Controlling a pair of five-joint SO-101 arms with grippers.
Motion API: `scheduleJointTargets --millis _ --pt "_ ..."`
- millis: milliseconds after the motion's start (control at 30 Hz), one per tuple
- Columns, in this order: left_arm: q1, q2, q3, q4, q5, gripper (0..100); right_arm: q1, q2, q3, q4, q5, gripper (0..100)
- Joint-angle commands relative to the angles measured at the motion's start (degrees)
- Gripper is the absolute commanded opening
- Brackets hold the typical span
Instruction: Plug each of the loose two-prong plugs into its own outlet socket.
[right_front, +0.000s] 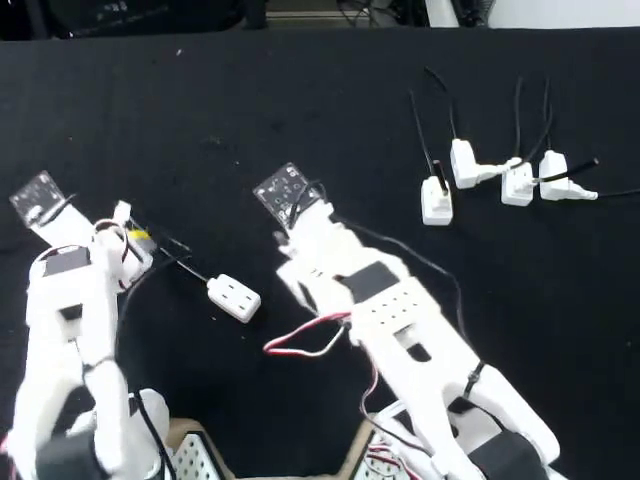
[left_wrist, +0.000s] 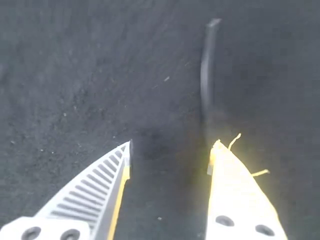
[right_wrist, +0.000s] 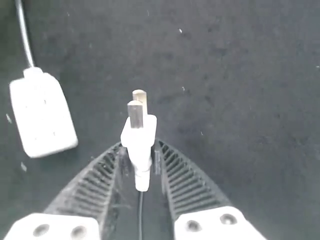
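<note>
My right gripper (right_wrist: 140, 155) is shut on a white two-prong plug (right_wrist: 139, 132). Its prongs point away from the wrist, over the black cloth. A white outlet socket (right_wrist: 42, 117) on a black cord lies off to one side of the plug, apart from it. From above, this socket (right_front: 234, 297) lies between the two arms, with the right gripper (right_front: 284, 250) just beside it. My left gripper (left_wrist: 171, 149) stands open above the cloth with nothing between its fingers. A black cord (left_wrist: 207, 70) lies ahead of it. In the high view the left gripper (right_front: 130, 238) is at the table's left.
At the back right lie several white sockets with plugs and black cords, among them one socket (right_front: 437, 200) and another (right_front: 555, 178). A black cloth (right_front: 250, 100) covers the table. Red and white wires (right_front: 305, 345) loop beside the right arm.
</note>
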Motion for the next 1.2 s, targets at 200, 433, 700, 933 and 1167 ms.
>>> scheduleJointTargets --millis 200,433,700,933,1167 --pt "9.54 -26.46 1.54 0.88 -0.53 25 -10.73 -0.66 4.35 -11.78 -9.85 1.1" --pt "17.54 -27.78 2.51 1.32 -6.24 25 -14.51 -7.69 5.23 -6.77 -9.93 1.1" --pt "22.02 -28.40 6.11 1.41 -11.34 25 -16.00 -23.60 12.79 -5.54 -9.85 1.1" --pt "26.68 -28.48 7.52 1.14 -11.52 25 -16.00 -24.04 15.52 -9.41 -9.85 1.1" --pt "26.59 -28.48 5.41 1.41 -11.60 25 -16.00 -24.04 15.87 -9.93 -9.85 1.1"
